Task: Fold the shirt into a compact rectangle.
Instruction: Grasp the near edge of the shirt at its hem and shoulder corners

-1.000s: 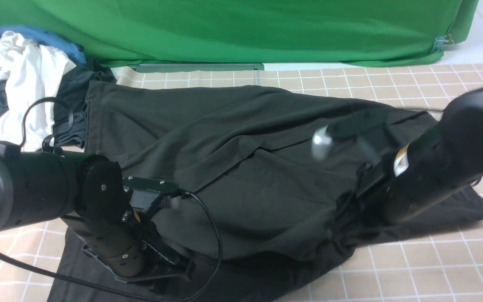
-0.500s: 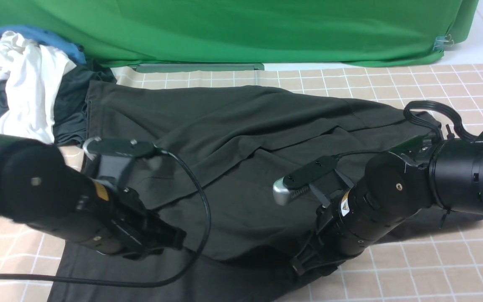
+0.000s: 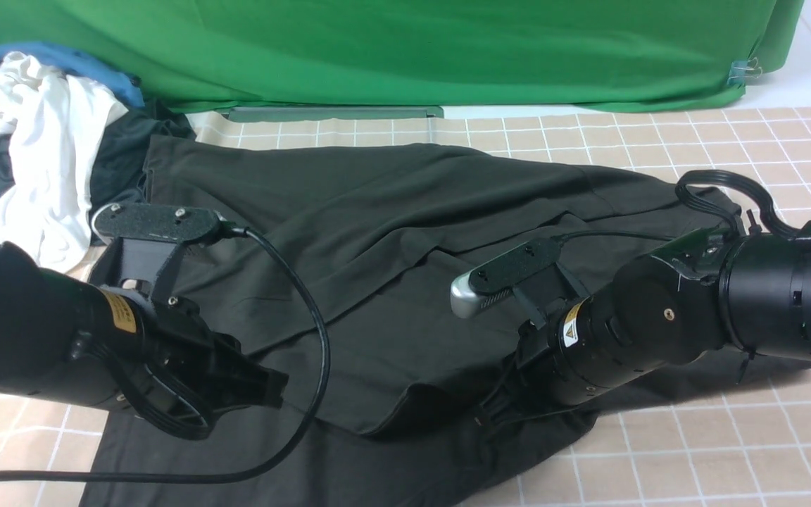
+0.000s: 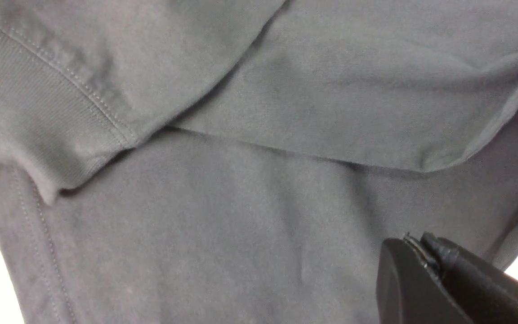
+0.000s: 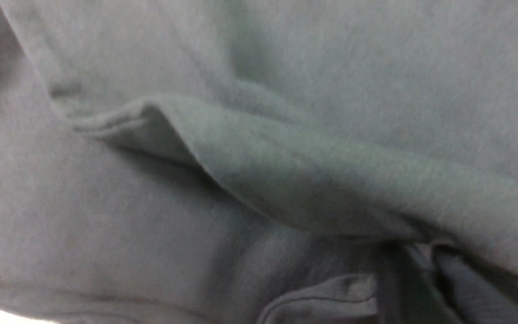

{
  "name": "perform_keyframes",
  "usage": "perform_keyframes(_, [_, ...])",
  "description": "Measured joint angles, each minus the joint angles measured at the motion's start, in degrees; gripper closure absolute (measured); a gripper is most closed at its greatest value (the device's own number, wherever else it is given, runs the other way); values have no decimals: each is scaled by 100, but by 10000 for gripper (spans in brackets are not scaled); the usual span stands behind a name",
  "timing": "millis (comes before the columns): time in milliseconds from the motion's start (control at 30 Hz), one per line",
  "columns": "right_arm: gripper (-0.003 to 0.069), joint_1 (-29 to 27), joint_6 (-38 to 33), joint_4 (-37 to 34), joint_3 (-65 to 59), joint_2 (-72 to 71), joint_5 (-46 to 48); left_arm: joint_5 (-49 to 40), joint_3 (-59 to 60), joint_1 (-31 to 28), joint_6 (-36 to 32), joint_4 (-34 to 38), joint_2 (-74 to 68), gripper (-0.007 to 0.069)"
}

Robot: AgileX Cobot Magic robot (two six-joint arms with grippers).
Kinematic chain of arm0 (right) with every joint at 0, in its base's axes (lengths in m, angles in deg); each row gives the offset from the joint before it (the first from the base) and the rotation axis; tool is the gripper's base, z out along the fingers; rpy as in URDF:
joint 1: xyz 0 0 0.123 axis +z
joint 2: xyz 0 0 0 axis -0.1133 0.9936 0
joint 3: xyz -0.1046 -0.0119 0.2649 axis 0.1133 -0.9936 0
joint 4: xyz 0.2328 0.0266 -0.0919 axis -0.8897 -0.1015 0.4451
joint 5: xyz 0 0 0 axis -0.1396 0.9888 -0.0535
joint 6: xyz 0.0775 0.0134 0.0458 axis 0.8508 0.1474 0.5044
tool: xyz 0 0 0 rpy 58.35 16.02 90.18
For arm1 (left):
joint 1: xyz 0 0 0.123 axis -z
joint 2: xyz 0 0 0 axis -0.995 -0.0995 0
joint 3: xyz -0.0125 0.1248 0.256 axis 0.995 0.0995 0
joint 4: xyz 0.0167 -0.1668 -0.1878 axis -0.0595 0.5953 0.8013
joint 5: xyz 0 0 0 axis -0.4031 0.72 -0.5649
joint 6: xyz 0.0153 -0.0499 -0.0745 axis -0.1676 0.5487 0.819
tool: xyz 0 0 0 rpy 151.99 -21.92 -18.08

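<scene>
We see the shirt (image 3: 405, 232) spread across the middle of the checked table cover (image 3: 694, 451), black and rumpled, with one broad layer doubled over another so that a raised edge runs along its near side. Its far left corner lies just beside the heap of white and blue clothes (image 3: 32, 134), and the green backdrop (image 3: 405, 49) hangs behind. Our left gripper (image 3: 268, 389) is raised well above the near left part of the shirt, pointing toward the centre. In the left wrist view its two fingers are pressed flat together with only a thin seam between them, so it is clenched; whether any cloth is caught there we cannot tell. That view also shows a ribbed hem band (image 4: 38, 112) with double stitching lying over a smoother layer. Our right gripper (image 3: 495, 417) is pushed down into the folds at the shirt's near edge, right of centre, and dark cloth hides its tip. The right wrist view is blurred and filled with grey fabric and a lifted fold (image 5: 223, 148), so we cannot tell whether that gripper is released or grasping the shirt
</scene>
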Motion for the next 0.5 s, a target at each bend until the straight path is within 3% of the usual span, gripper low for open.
perform_keyframes(133, [618,0,18,0,0,-19,162,-77,0,0,20,0,0,606])
perform_keyframes(300, [620,12,258,-14,-6,-322,894,-92,0,0,20,0,0,606])
perform_keyframes(500, [620,248,580,-25,-106,-671,1054,-81,0,0,20,0,0,606])
